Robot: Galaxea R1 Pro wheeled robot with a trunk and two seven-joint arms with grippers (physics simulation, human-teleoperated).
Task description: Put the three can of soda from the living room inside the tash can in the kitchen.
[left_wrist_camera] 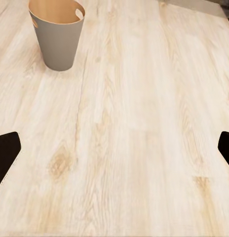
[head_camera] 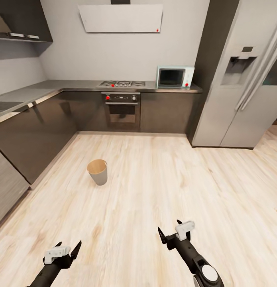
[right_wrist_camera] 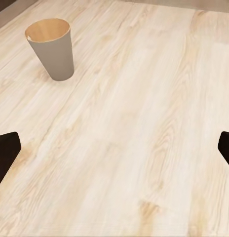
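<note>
Both the left gripper [head_camera: 68,249] and right gripper [head_camera: 169,230] hang wide open and empty over the wood floor [head_camera: 162,187], so, with the bin [head_camera: 97,172] standing ahead-left, fetching a can comes first.

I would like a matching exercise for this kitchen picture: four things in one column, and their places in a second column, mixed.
Things:
1. bin
2. microwave
3. fridge
4. oven

Places:
A. built in under the hob
B. on the wood floor
C. by the right wall
D. on the worktop, right of the hob

Pairs: 1-B, 2-D, 3-C, 4-A
</note>
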